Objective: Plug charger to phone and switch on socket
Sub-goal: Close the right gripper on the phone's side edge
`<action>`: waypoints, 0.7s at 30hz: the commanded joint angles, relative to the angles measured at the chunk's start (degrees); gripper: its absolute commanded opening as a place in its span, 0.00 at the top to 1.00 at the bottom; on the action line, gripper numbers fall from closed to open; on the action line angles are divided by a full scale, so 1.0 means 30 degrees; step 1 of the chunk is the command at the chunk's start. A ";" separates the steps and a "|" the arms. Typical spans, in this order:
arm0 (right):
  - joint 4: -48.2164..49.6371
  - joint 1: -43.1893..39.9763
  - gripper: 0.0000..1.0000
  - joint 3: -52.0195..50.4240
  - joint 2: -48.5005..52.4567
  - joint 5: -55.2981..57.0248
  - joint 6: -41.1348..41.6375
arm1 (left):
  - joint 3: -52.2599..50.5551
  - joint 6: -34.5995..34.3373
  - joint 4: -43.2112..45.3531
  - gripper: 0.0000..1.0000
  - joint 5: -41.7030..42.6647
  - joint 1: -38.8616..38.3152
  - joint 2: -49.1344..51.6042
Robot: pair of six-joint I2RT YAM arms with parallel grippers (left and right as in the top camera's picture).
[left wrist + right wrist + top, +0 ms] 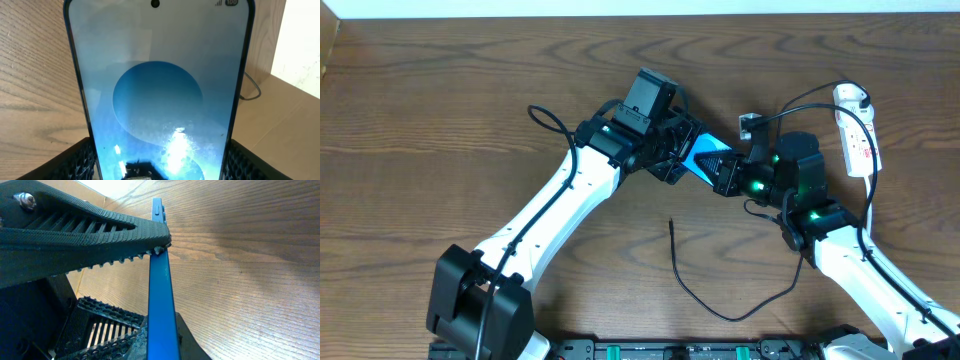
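Note:
The phone (705, 158), its screen bright blue, is held off the table between both grippers at the centre. My left gripper (672, 150) is shut on its sides; in the left wrist view the phone (160, 100) fills the frame with my left gripper's fingers (160, 167) pressed on both edges. My right gripper (728, 175) holds the other end; the right wrist view shows the phone (159, 290) edge-on between my right gripper's fingers (162, 340). The charger cable (705, 300) lies loose on the table, its tip (671, 222) free below the phone. The white socket (860, 135) lies at the right.
A small grey-white piece (748, 124) sits above the right gripper, with a black cable arcing from it toward the socket's top. A thin black cable (250, 90) runs on the wood right of the phone. The table's far edge is at the top.

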 commanded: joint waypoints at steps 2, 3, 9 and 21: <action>0.0058 0.0087 0.99 0.0313 0.0058 0.0007 -0.0248 | 0.0102 -0.0022 0.0153 0.39 -0.0044 -0.0029 -0.0364; 0.0058 0.0080 0.99 0.0321 0.0058 0.0000 -0.0240 | 0.0102 -0.0022 0.0153 0.26 -0.0051 -0.0022 -0.0364; 0.0066 -0.0109 0.99 0.0321 0.0058 -0.0007 -0.0226 | 0.0102 0.0066 0.0153 0.07 -0.0255 0.0182 -0.0364; 0.0000 -0.1705 0.99 0.0321 0.0058 0.0029 0.3096 | 0.0102 0.2353 0.0393 0.06 0.1880 0.1581 -0.0408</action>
